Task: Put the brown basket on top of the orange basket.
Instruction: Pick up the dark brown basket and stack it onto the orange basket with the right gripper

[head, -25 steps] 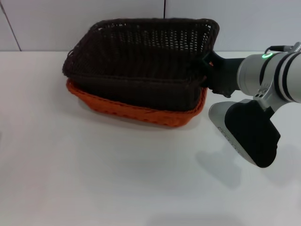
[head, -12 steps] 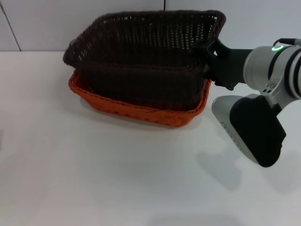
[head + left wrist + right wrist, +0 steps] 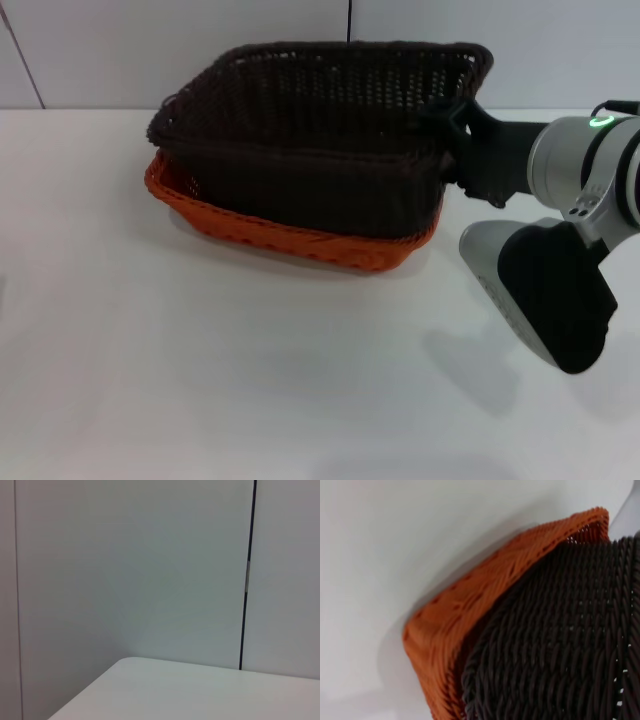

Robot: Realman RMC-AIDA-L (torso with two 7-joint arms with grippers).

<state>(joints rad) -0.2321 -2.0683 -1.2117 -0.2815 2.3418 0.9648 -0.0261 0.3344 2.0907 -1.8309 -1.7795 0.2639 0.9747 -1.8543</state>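
The brown basket (image 3: pixel 310 130) sits inside the orange basket (image 3: pixel 280 238) on the white table, tilted with its right end raised. My right gripper (image 3: pixel 447 125) is part open around the brown basket's right rim, reaching in from the right. The right wrist view shows the brown basket's weave (image 3: pixel 560 640) close up, lying in a corner of the orange basket (image 3: pixel 470 605). The left gripper is out of view; its wrist view shows only wall and a table corner.
The white table (image 3: pixel 200 380) stretches in front of and left of the baskets. A pale wall with a dark vertical seam (image 3: pixel 350 20) stands right behind them. My right forearm (image 3: pixel 540 290) hangs over the table's right side.
The brown basket and my right gripper have shifted to the right. The brown basket has come slightly higher in the orange basket, and the orange basket has barely moved.
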